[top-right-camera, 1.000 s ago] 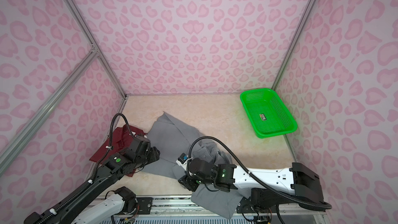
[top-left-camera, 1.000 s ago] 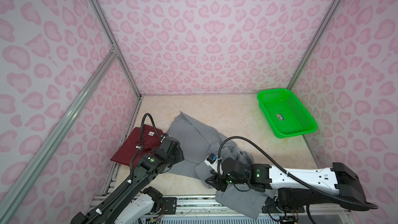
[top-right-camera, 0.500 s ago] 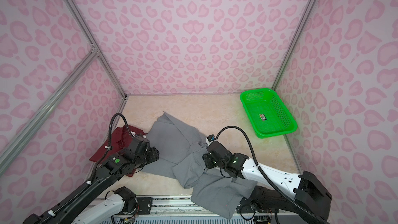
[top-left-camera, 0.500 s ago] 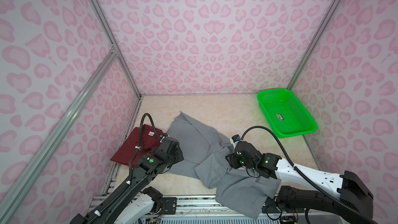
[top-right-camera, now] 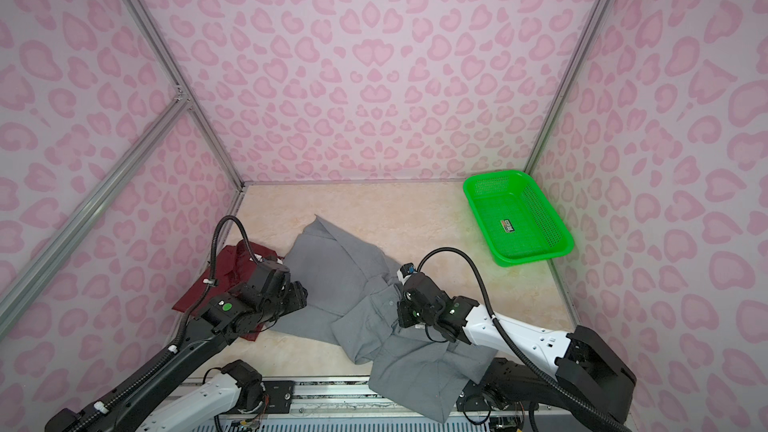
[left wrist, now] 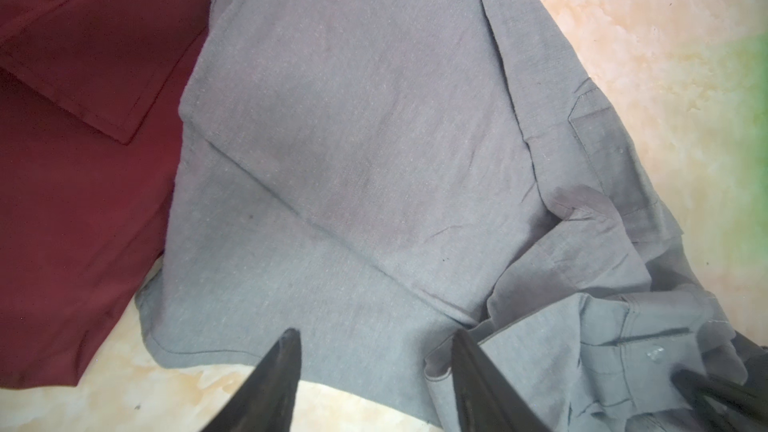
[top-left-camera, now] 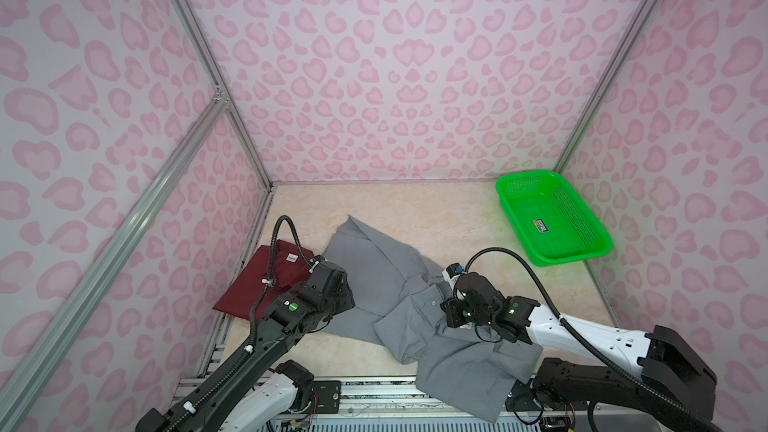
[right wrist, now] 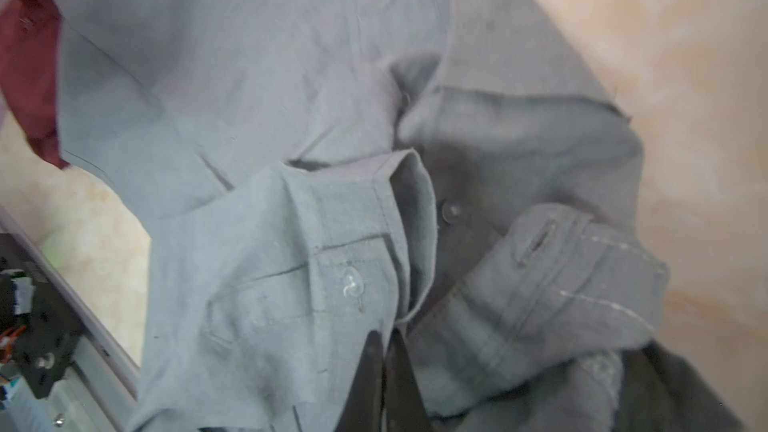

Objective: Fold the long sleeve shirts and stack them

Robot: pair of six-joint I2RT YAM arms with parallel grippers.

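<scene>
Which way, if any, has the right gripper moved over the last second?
Yes: the right gripper, now shut on the grey shirt, has moved right, closer to the green basket.

left arm point(top-left-camera: 257, 342): black links, green dot sticker, black ribbed cable loop, white base link | right arm point(top-left-camera: 582, 328): white forearm, black wrist, green lights, blue-white plug, ribbed cable | left pincer point(left wrist: 376, 332) / right pincer point(right wrist: 385, 332): black tapered fingers

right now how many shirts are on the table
2. The grey shirt lies crumpled across the middle of the table, its lower part hanging over the front edge. The maroon shirt lies flat to its left. Another could be hidden under the grey one.
</scene>
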